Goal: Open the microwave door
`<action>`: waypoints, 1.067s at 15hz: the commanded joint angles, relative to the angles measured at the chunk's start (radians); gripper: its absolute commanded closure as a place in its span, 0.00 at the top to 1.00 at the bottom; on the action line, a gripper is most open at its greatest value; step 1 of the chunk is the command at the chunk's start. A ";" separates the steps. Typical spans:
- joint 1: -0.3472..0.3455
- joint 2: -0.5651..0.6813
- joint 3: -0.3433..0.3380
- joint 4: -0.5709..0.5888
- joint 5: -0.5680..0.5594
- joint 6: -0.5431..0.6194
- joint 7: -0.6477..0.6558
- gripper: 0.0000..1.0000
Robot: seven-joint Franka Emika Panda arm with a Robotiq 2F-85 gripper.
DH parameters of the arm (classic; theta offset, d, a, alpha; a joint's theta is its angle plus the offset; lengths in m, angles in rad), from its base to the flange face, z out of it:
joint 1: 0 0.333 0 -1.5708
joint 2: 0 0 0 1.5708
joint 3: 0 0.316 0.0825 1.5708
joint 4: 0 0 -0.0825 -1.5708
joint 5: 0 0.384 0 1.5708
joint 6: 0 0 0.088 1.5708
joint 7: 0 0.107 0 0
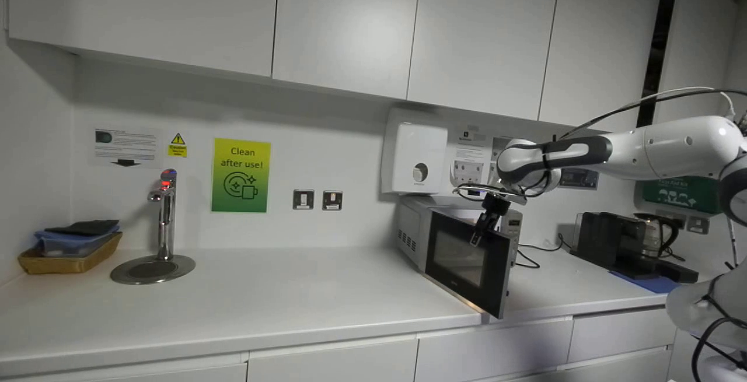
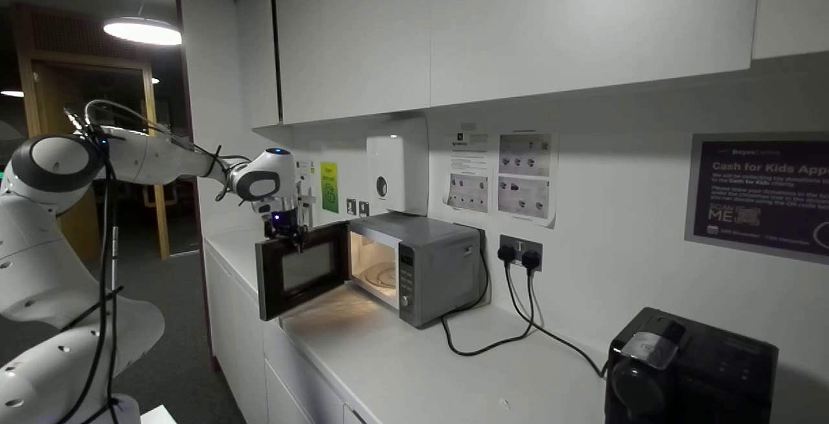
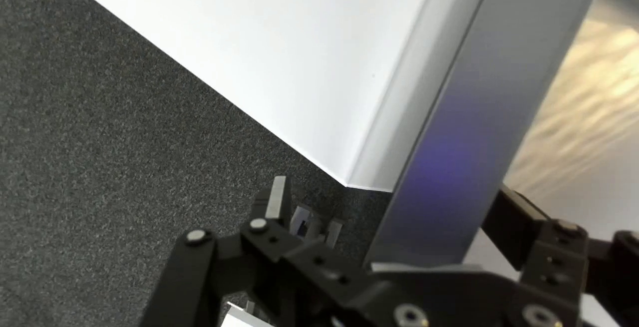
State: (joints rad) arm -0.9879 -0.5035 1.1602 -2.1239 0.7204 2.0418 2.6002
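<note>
The silver-grey microwave (image 2: pixel 447 268) sits on the counter, its lit inside and glass turntable showing in an exterior view. It also shows in an exterior view (image 1: pixel 415 232). Its door (image 2: pixel 313 267), with a dark window and frame, stands wide open and reaches past the counter's front edge (image 1: pixel 461 253). My gripper (image 2: pixel 299 243) is at the door's top edge, also in an exterior view (image 1: pixel 478 237). In the wrist view my gripper (image 3: pixel 397 204) is open, one finger on each side of the door's grey top edge (image 3: pixel 449 157). The right finger is close to it; contact cannot be told.
White wall cupboards (image 1: pixel 484 38) hang above, with a white wall unit (image 1: pixel 421 157) behind the microwave. A black coffee machine (image 2: pixel 693 372) and plugged-in cables (image 2: pixel 518 259) are on the microwave's control-panel side. A tap (image 1: pixel 166 218) and basket (image 1: pixel 73 259) stand farther along the counter.
</note>
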 commanded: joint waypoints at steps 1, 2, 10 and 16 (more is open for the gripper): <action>-0.146 -0.243 0.055 0.013 0.182 -0.131 0.000 1.00; -0.160 -0.278 0.054 0.020 0.214 -0.155 0.000 1.00; -0.268 -0.535 0.037 0.095 0.367 -0.298 0.000 1.00; -0.314 -0.619 0.026 0.147 0.428 -0.307 0.000 1.00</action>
State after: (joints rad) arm -1.2503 -1.0673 1.2082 -2.0264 1.0963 1.7905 2.6002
